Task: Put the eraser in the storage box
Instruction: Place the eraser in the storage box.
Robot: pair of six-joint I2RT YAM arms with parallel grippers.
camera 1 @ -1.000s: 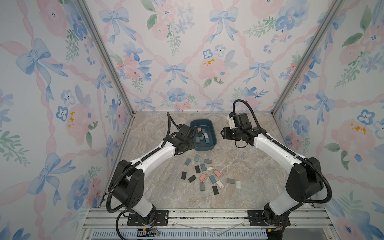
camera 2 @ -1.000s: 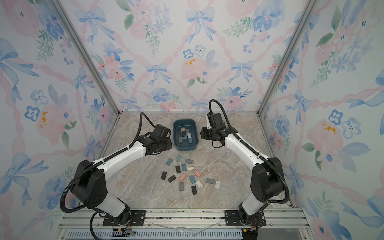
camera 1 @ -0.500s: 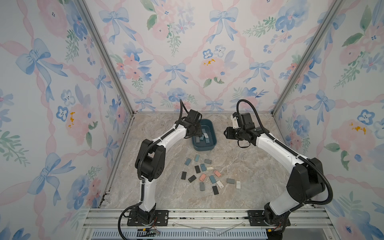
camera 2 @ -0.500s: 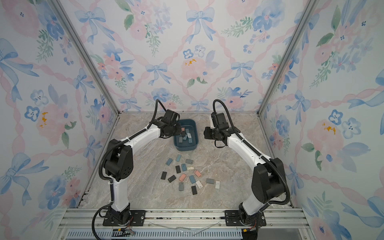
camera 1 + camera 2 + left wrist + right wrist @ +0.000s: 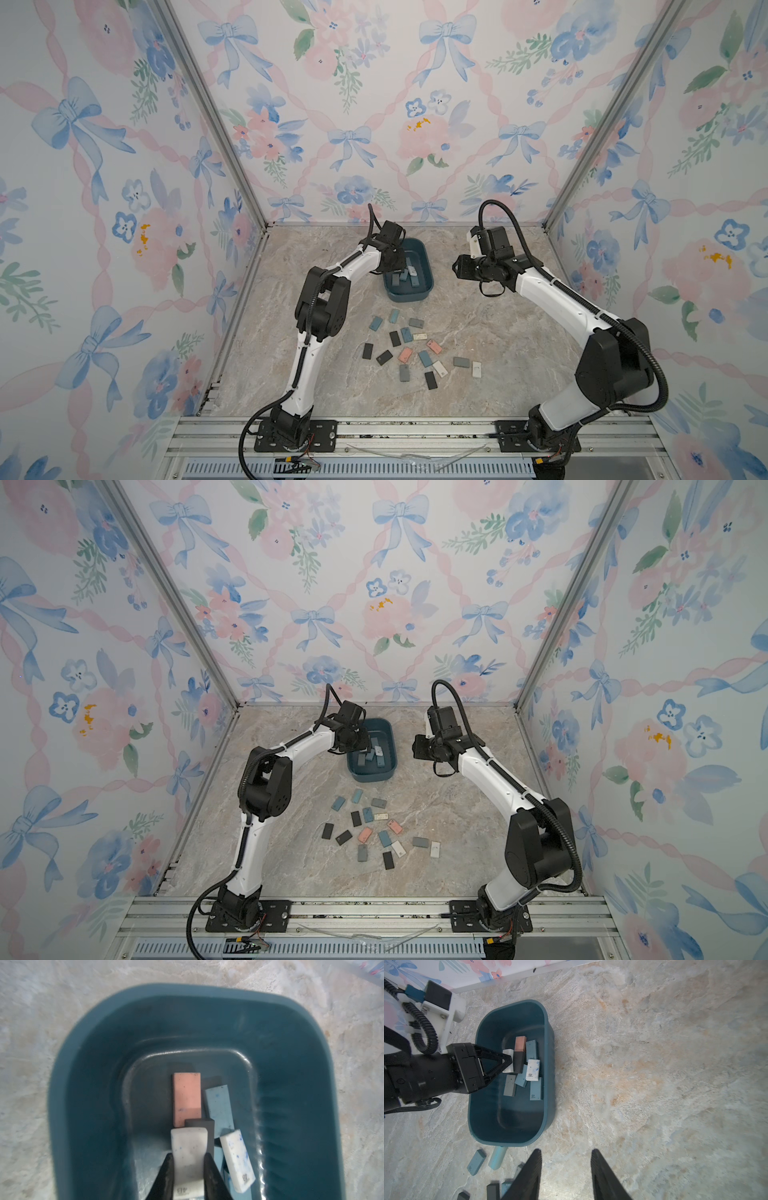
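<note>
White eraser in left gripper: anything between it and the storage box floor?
Yes, other erasers. The left gripper holds the white eraser over the open storage box; a black eraser, pink eraser and others lie below.

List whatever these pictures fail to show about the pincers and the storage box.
- Left pincer: in both top views its tips and the white eraser it grips cannot be made out beneath its wrist.
- Storage box: left wrist view, near end cut off, rim blurred.
- Right pincer: right wrist view, finger bases cut off by the edge.
- A pink eraser on the table: any print too small in both top views.
</note>
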